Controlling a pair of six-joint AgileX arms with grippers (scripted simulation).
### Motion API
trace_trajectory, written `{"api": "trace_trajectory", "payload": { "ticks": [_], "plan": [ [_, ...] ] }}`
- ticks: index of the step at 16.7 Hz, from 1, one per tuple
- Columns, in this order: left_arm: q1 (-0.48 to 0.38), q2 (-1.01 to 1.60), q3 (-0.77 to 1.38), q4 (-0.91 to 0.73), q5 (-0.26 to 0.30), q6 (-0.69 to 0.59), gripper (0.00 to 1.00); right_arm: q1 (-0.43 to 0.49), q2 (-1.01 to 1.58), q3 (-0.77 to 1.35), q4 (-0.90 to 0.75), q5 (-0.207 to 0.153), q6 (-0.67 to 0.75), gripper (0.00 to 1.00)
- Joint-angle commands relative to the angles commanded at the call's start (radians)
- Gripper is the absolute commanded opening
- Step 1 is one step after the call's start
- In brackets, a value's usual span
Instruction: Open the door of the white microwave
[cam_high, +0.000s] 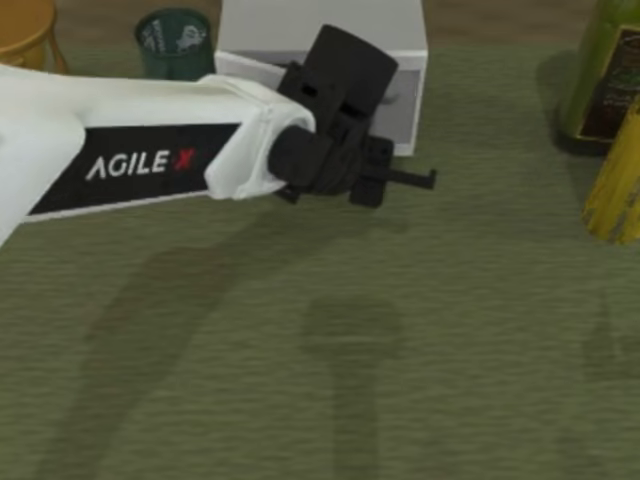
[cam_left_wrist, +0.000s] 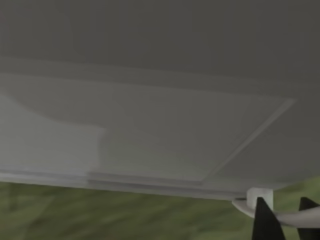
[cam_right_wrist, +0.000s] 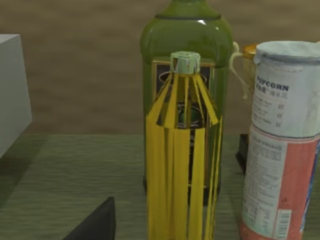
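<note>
The white microwave (cam_high: 330, 40) is set at the table's (cam_high: 400, 330) far edge, its door (cam_left_wrist: 150, 135) slightly ajar. The handle (cam_left_wrist: 260, 197) is flanked by the left tool's (cam_left_wrist: 286, 220) narrowly parted fingers.

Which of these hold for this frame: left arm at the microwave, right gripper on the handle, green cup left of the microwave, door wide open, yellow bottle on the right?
1. The left gripper is at the white microwave front. True.
2. The right gripper holds the handle. False: it is away by the yellow bottle.
3. The green cup stands left of the microwave. True.
4. The door is swung wide open. False: no cavity shows.
5. The yellow bottle is at the table's right. True.
</note>
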Motion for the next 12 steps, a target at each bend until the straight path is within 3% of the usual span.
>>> {"api": "trace_trajectory", "payload": {
  "ticks": [12],
  "plan": [
    [0.004, -0.004, -0.010, 0.003, 0.004, 0.008, 0.00, 0.000, 0.000, 0.000, 0.000, 0.000, 0.000, 1.00]
  ]
}}
